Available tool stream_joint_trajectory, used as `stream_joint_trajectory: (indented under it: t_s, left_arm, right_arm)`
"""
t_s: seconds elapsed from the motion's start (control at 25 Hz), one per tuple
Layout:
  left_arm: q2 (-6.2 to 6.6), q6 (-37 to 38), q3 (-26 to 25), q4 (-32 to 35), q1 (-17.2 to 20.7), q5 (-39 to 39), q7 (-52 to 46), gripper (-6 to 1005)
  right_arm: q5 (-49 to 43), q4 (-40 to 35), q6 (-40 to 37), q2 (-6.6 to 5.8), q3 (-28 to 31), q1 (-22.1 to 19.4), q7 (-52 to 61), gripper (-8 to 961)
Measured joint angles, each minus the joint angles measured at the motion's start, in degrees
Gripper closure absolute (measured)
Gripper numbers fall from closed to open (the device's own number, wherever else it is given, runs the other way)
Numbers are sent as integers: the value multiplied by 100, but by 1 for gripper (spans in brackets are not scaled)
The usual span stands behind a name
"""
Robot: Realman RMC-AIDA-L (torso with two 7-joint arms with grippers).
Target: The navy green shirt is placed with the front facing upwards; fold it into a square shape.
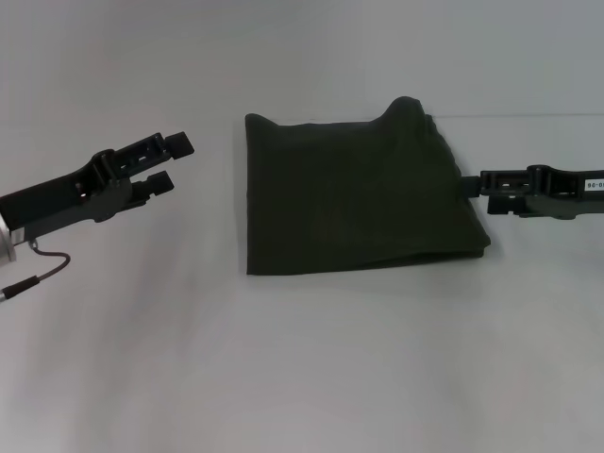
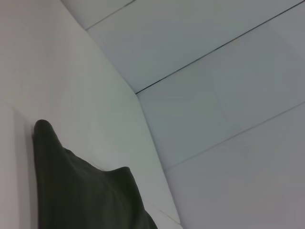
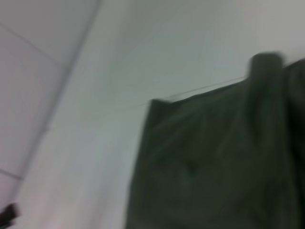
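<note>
The shirt [image 1: 363, 193] lies in the middle of the white tabletop [image 1: 302, 377], already folded into a roughly square bundle with no print showing; one far corner stands up in a small peak and the near right edge shows loose layers. The right tool [image 1: 469, 186] sits at the shirt's right edge, touching or just at the cloth; its tips are apart, not closed on the fabric. The left tool [image 1: 168, 162] hovers well to the left of the shirt with its tips apart and nothing between them. The step in hand looks like finishing or letting go of the last fold. To do it well, the right arm should draw straight outward without dragging the top layer, and the raised corner could be pressed flat.
</note>
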Motion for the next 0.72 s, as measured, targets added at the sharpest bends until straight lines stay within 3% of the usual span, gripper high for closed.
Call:
stream_joint_trajectory:
  t_s: [0.2,0.4,0.48,0.72]
  left_arm:
    - [8,-4,8,0,-48,3,0,50]
    - [7,-21,8,-15,-69,-26,1,50]
    - [6,-17,-2,-15,-70,-37,1,50]
    - [5,-1,-18,-10,-54,-44,-5,50]
  right_arm:
    - [162,414,123,-27,-49,68,-9,89]
    - [-530,842,1153,9,-116,319,342,89]
    - [-831,774,1229,1,-112,340,607,89]
    - [-617,-204,193,-97,327,36,844,88]
